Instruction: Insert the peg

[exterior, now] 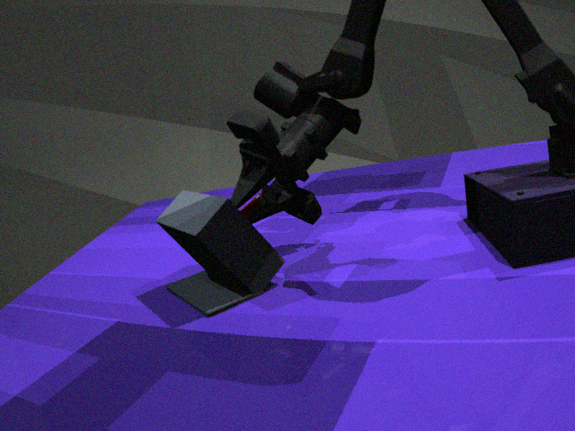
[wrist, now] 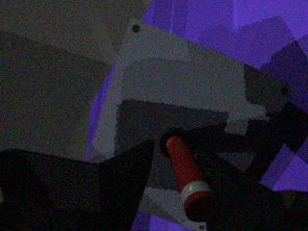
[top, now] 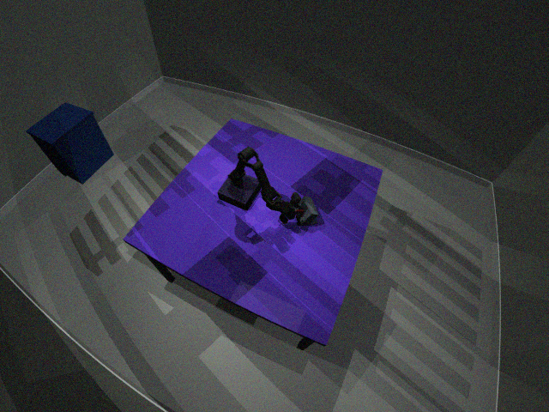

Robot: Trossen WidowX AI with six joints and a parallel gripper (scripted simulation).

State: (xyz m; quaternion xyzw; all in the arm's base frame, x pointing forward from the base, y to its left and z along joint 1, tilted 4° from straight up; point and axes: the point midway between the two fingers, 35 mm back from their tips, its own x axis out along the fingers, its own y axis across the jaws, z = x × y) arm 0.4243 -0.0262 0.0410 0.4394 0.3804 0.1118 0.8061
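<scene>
A round red peg with a pale band (top: 299,210) (exterior: 251,206) (wrist: 186,166) leans at the slope's angle, its lower end in the dark round hole (wrist: 164,145) of the grey sloped panel (top: 310,209) (exterior: 241,245) (wrist: 154,79). How deep it sits cannot be told. My gripper (exterior: 243,212) (wrist: 175,149) is partly open around the peg, close to the panel face. In the wrist view, a gap shows between the left finger and the peg. The right finger is dark and hard to make out beside the peg.
The panel block stands on a thin grey base plate (exterior: 204,292) on the purple table (top: 283,275) (exterior: 441,315). The robot's dark base box (top: 239,191) (exterior: 515,217) is behind the arm. A blue box (top: 75,142) is away from the table.
</scene>
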